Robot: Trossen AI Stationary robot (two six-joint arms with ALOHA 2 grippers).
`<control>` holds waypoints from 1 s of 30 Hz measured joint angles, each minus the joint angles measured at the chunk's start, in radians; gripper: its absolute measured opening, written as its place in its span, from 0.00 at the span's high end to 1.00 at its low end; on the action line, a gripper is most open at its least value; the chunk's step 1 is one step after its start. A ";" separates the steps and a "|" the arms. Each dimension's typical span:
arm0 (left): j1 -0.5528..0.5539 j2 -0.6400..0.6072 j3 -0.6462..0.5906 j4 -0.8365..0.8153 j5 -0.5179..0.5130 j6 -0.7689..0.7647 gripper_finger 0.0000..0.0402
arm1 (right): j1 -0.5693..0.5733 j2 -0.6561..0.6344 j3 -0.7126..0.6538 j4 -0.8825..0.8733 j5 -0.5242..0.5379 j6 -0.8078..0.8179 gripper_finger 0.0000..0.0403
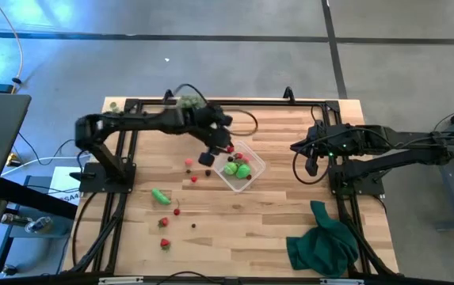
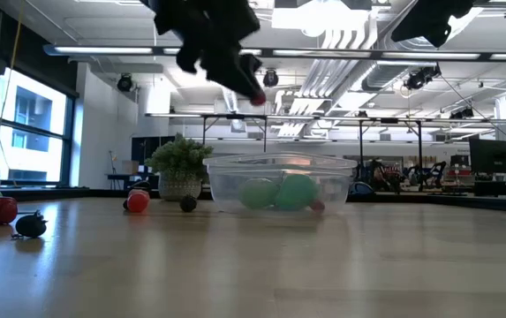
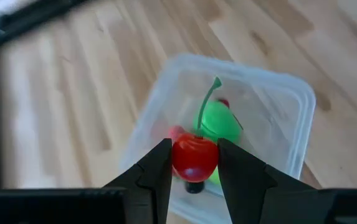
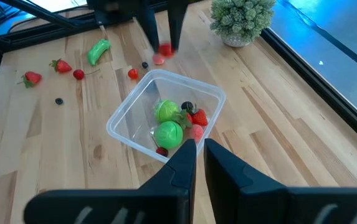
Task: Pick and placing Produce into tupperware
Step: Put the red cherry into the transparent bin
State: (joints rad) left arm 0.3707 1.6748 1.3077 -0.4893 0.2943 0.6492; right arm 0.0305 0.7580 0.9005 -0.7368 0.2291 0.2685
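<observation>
The clear tupperware [image 1: 245,169] sits mid-table with two bright green round pieces [image 4: 169,132], red bits and a dark one inside. My left gripper [image 1: 220,150] hovers over its left rim, shut on a red cherry-like piece [image 3: 195,155]; the low view shows it [image 2: 258,97] well above the tupperware [image 2: 279,181]. Loose produce lies on the wood to the left: red berries [image 1: 188,163], a green oblong piece [image 1: 161,195], small dark ones [image 1: 208,172]. My right gripper [image 4: 199,149], shut, waits in the air right of the tupperware. My left gripper pinches the red round piece [image 3: 195,155] between its two fingers [image 3: 156,171], one on each side of it, coming from above and pointing down. The piece is lifted clear, over the tupperware's rim [image 3: 166,71].
A pale green bushy clump in a pot [image 1: 187,101] stands at the far edge behind the left arm. A dark green cloth [image 1: 322,241] lies crumpled at the near right corner. More red berries [image 1: 164,223] sit toward the near left; bare wood lies between them and the cloth.
</observation>
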 joint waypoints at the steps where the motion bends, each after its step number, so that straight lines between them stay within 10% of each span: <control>1: -0.010 0.020 -0.002 -0.001 -0.003 0.000 0.73 | 0.000 0.000 0.000 0.000 0.000 0.000 0.94; 30: -0.058 0.227 -0.001 0.008 -0.148 0.032 0.73 | 0.000 0.000 0.000 0.000 0.000 0.000 0.94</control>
State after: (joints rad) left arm 0.3130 1.9018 1.3064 -0.4815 0.1463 0.6807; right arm 0.0303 0.7578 0.9005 -0.7368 0.2291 0.2687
